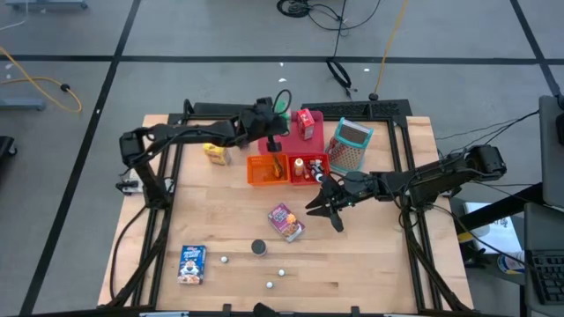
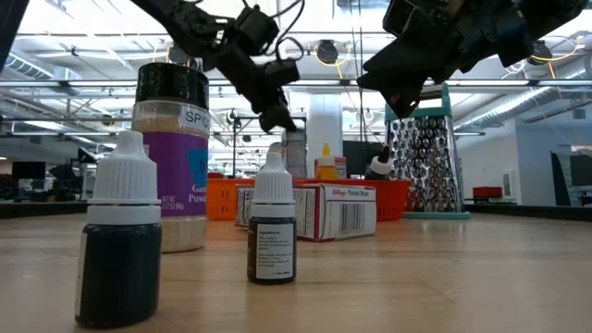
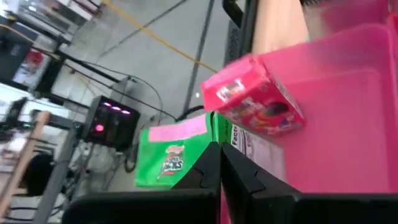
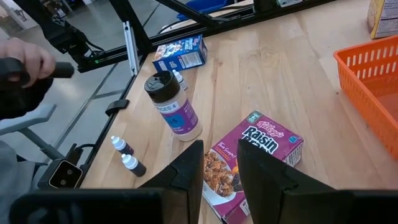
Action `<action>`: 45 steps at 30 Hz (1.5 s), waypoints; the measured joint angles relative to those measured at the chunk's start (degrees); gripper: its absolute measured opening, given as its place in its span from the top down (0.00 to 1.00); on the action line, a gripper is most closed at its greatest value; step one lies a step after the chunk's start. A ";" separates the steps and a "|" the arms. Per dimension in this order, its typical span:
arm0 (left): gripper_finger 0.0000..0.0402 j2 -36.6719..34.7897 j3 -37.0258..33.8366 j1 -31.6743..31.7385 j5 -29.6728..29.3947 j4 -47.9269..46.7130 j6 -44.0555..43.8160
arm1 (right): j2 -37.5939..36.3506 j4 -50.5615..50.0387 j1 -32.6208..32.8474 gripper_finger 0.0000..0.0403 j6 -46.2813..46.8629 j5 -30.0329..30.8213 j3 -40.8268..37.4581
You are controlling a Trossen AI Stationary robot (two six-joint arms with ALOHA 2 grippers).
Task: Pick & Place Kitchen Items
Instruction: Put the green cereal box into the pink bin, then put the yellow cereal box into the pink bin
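Near the middle of the wooden table (image 1: 370, 264) lies the purple raisin-bran box (image 1: 286, 222), flat on its broad face and a little skewed, just in front of the orange bin (image 1: 265, 171), and the right gripper (image 1: 324, 204) hangs just beside and above it with its fingers partly spread and nothing between them. From where I stand the box looks like light, hollow card: stiff along its edges, likely to dent if pinched hard across the broad face, and glossy enough to slide. I would take it across the narrow width, fingers down over the two long edges near the middle, so it does not swing. The right arm reaches in low from its side of the table, wrist tipped downward, the box directly ahead of its fingers in the right wrist view (image 4: 252, 163). The left gripper (image 1: 273, 141) is pressed closed on a thin edge of a green box, raised over the pink tray (image 3: 348, 124) at the far side, where a small red box (image 3: 258, 99) sits. Other items, a spice jar (image 4: 173, 106), a blue box (image 1: 192, 262) and tiny bottles (image 4: 127, 155), wait toward the near edge
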 joint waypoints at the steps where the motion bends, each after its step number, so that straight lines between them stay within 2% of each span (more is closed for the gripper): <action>1: 1.00 0.65 -0.02 0.37 0.50 0.88 0.02 | 0.00 0.01 -0.02 0.78 0.00 0.05 0.00; 4: 1.00 2.35 -0.02 1.33 3.39 2.68 0.42 | 0.00 0.01 0.00 0.78 -0.17 0.82 0.00; 9: 1.00 5.90 0.00 1.71 4.39 7.59 2.90 | 0.00 -0.08 -0.09 0.78 -0.20 3.01 0.00; 14: 1.00 8.67 2.42 2.05 9.15 10.53 3.43 | 0.00 -0.39 -0.07 0.78 -0.62 3.02 0.00; 17: 1.00 10.41 5.29 2.42 11.70 9.78 2.98 | 0.00 -0.69 -0.06 0.78 -0.61 3.26 0.00; 23: 1.00 13.54 10.34 3.12 12.01 3.35 2.55 | 0.02 -1.44 0.74 0.78 -0.46 5.96 0.00; 28: 1.00 14.56 10.56 3.31 11.94 2.39 1.74 | 0.02 -1.27 1.05 0.78 -1.18 5.90 0.00; 30: 0.98 14.20 10.46 2.92 10.90 2.20 0.83 | 0.02 -1.31 1.05 0.78 -1.22 5.86 0.00; 35: 0.94 10.86 10.40 2.52 4.08 1.90 -1.26 | 0.02 -1.62 1.05 0.78 -1.25 5.86 0.00; 38: 0.91 7.93 10.40 2.59 4.05 -1.45 -3.79 | 0.02 -1.68 1.05 0.78 -1.27 5.84 0.00; 41: 0.88 3.95 10.40 2.20 5.93 -8.05 -9.33 | 0.02 -1.79 1.05 0.78 -1.25 5.81 0.00; 45: 0.84 -1.32 10.40 1.00 5.88 -22.48 -14.94 | 0.02 -2.09 1.05 0.78 -1.27 5.81 -0.01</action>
